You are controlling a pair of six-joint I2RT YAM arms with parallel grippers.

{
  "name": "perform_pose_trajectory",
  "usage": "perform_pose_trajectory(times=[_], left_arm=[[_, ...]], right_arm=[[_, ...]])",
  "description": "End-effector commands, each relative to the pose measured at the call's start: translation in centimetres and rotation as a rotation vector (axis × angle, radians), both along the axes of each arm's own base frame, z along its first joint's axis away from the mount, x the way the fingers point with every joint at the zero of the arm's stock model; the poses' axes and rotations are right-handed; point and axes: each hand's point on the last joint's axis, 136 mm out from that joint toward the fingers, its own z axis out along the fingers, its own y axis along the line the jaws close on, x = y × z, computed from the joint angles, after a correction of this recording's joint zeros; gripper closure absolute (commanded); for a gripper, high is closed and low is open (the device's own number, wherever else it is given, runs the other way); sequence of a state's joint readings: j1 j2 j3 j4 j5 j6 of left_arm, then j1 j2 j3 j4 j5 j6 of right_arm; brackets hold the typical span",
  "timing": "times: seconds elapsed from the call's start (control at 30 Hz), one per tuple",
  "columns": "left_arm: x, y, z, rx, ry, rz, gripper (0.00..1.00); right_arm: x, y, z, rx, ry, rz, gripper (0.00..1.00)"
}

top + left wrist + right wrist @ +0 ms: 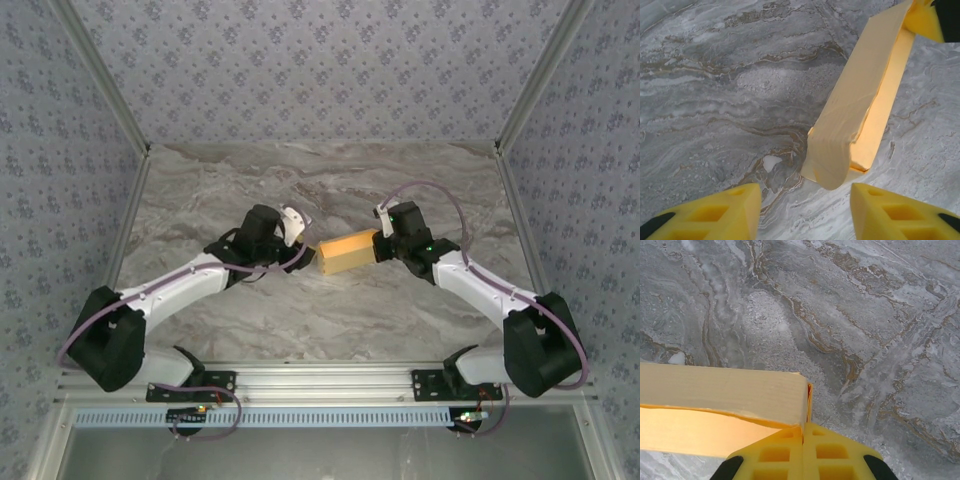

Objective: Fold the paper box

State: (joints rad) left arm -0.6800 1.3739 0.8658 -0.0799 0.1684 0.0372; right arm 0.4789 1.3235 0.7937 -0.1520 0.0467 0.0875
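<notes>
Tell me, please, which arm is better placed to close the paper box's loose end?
Left, probably: the left pincer, open, faces the paper box's unclosed end, while the right pincer is shut on the other end.

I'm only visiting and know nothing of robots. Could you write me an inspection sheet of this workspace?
Surface: grey marbled table, no spills seen.
Job's things: yellow-orange paper box, formed into a long box shape, between the two grippers.
Clutter: nothing seen.
Grippers: right gripper shut on one end of the paper box; left gripper open, just short of the other end.
Cables: purple cables loop along both arms, away from the box.
Surroundings: patterned walls on three sides; metal rail at the near edge.
</notes>
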Motion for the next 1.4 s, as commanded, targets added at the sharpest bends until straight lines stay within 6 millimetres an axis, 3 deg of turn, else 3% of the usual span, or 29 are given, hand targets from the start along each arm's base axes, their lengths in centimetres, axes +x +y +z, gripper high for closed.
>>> perform_pose_trajectory(times=[0.0, 0.3, 0.9, 1.2, 1.37], left_arm=[[-0.3, -0.4, -0.3, 0.06, 0.037, -0.009, 0.55], [-0.3, -2.1, -0.4, 0.103, 0.067, -0.042, 0.66], [0.4, -2.9, -1.3, 0.118, 0.087, -0.048, 0.9], [1.0, -3.2, -0.5, 0.066, 0.114, 0.028, 1.0], [1.2, -3.5, 0.6, 0.001, 0.151, 0.087, 1.0]], right_arm=[[-0.1, -0.2, 0.9, -0.001, 0.0, -0.028, 1.0], [0.0, -0.2, 1.1, -0.001, -0.003, -0.031, 1.0], [-0.1, -0.1, 1.2, 0.005, 0.0, -0.032, 1.0], [-0.6, 0.4, 1.1, 0.023, 0.007, -0.047, 1.0], [-0.7, 0.5, 1.0, 0.015, 0.002, -0.059, 1.0]])
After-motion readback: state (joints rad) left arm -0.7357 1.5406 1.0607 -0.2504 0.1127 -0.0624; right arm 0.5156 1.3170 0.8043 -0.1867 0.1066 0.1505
